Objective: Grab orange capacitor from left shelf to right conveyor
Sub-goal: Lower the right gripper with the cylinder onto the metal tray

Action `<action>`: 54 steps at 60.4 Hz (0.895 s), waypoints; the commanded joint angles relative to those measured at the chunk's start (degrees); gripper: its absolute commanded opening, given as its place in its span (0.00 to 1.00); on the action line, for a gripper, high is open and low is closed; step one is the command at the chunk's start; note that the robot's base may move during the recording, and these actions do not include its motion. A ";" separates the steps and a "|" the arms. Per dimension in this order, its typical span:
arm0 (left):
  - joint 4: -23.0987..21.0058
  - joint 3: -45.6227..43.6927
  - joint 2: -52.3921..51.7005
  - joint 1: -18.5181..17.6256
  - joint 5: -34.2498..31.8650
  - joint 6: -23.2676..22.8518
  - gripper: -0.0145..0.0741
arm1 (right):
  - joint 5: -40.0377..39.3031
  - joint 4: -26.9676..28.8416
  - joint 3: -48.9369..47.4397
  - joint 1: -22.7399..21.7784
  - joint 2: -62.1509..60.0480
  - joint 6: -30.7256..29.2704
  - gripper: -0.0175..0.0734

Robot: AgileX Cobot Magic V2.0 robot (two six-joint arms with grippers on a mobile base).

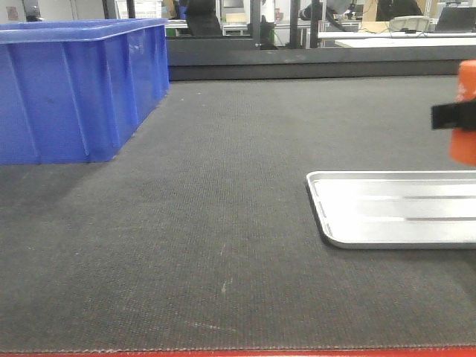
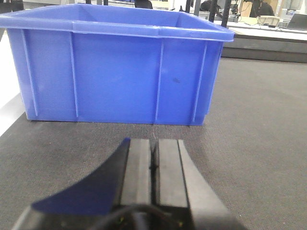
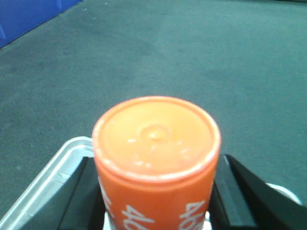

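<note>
Belt comes first: the right conveyor, a wide dark grey, finely textured surface with a red front edge, fills nearly every view and is where the part is meant to end up. On its left side stands a large blue plastic bin with ribbed walls, well apart from the delivery and apparently not involved in this job. Toward the right lies a shallow silver metal tray, flat on the belt with raised rims.

The left end effector hangs low in front of the bin with its black pads pressed together and nothing between them, seemingly parked out of the way.

The right end effector grips the orange capacitor, a small orange cylinder with white "4680" printed on its side, clamping it from both sides below the flat top so it stays upright. In the front view it sits at the far right edge, off the belt, above the tray's far corner. The left shelf is not in view. Judging by this, only lowering and release onto the tray remain.
</note>
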 commanded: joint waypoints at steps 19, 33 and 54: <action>0.00 -0.30 -1.12 0.11 -5.12 -0.08 0.05 | -22.35 -1.16 -1.05 -0.37 16.13 -1.90 0.41; 0.00 -0.30 -1.12 0.11 -5.12 -0.08 0.05 | -24.15 -1.16 -1.05 -0.37 20.47 -2.43 0.41; 0.00 -0.30 -1.12 0.11 -5.12 -0.08 0.05 | -22.78 -1.16 -1.05 -0.37 20.08 -2.43 0.87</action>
